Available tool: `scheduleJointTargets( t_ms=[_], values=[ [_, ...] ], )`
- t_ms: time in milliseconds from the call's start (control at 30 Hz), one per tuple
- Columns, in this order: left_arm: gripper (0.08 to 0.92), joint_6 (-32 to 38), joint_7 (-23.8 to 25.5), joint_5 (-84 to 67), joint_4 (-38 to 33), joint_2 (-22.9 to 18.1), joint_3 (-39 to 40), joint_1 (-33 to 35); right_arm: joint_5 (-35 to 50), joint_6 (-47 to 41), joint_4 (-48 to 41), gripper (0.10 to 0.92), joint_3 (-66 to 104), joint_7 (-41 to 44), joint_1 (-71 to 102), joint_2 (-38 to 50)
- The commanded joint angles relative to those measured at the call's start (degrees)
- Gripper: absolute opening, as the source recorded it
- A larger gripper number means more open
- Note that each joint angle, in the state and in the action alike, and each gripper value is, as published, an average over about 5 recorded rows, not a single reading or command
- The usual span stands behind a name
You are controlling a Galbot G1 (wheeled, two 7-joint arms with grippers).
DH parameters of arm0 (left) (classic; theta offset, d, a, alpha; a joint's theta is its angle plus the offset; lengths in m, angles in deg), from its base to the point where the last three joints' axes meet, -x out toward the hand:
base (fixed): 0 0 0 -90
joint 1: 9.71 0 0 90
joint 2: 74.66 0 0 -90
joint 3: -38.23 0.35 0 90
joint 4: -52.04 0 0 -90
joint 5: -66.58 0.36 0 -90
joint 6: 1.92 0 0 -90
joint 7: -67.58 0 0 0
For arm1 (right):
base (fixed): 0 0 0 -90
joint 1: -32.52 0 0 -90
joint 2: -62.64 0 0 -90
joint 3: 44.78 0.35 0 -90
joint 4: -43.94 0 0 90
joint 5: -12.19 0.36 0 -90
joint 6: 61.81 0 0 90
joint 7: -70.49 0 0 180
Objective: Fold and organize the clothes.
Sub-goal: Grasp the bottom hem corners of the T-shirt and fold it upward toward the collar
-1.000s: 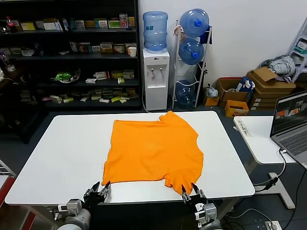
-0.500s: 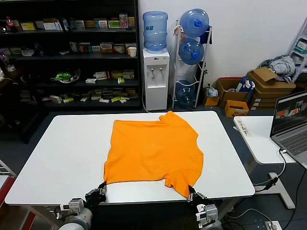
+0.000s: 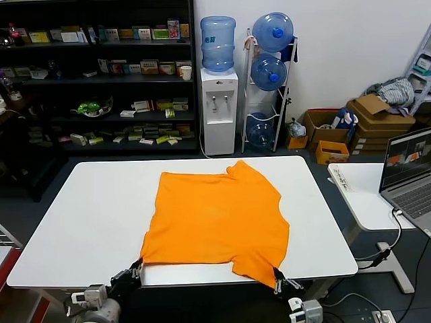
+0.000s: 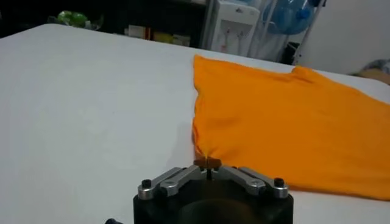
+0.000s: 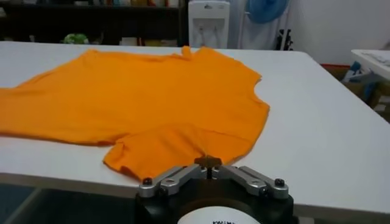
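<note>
Head view: one orange T-shirt [image 3: 219, 222], spread flat on the white counter [image 3: 87, 208], hem toward the left, collar toward the right.
T-shirt, position: centre of the counter, reaching down to the near edge; plain side up, no lettering showing.
Near-left corner: pinched in my left gripper [image 3: 137, 269], which sits right at the counter's near edge.
Left fingers: closed narrow on the cloth; in the left wrist view the fabric gathers to a small puckered point at my left gripper [image 4: 208, 164], which reads as a firm nip.
Near-right corner: a sleeve hangs toward the edge, caught by my right gripper [image 3: 278, 280].
Right fingers: drawn together on that orange edge; the right wrist view shows the cloth meeting my right gripper [image 5: 208, 163] at the tips.
Reason for the hold: both near corners taken at once, so I judge the cloth can be drawn taut and kept square before any fold.
Reason for the low stance: grippers kept at counter level, so the shirt stays flat rather than bunching.
Risk, by my estimate: the right-hand grip is on a doubled flap and may slip unevenly.
</note>
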Motion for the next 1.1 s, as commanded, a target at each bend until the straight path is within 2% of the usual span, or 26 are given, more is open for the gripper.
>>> scheduleJointTargets(
  t_ms=[33,200,533,667,933,1100],
  values=[
    [0.092,-1.1,-5.2,-4.9,-12.4,3.9,-1.6,11.5,2.8,0.9,10.5,0.124,1.8,-1.9,11.0,5.6],
    [0.092,-0.3,-6.3,-5.5,-13.1,3.8,-1.4,9.5,3.9,2.4,9.6,0.124,1.8,-3.8,6.2,3.8],
    [0.092,5.0,-3.6,-7.3,-1.2,4.6,2.2,-10.8,9.3,0.5,-1.7,0.124,-1.1,-7.2,-16.3,2.9],
    [0.092,5.5,-3.4,-7.6,3.6,4.7,5.6,-16.1,11.2,-0.6,-6.9,0.124,-3.4,-7.7,-22.5,3.3],
    [0.092,5.7,-3.4,-6.9,12.8,2.9,10.2,-22.8,11.5,-1.2,-14.5,0.124,-7.6,-7.7,-29.6,2.7],
    [0.092,5.6,-3.7,-6.5,15.9,2.7,12.0,-25.4,11.5,-1.5,-16.5,0.124,-9.0,-7.3,-32.0,2.5]
  ],
)
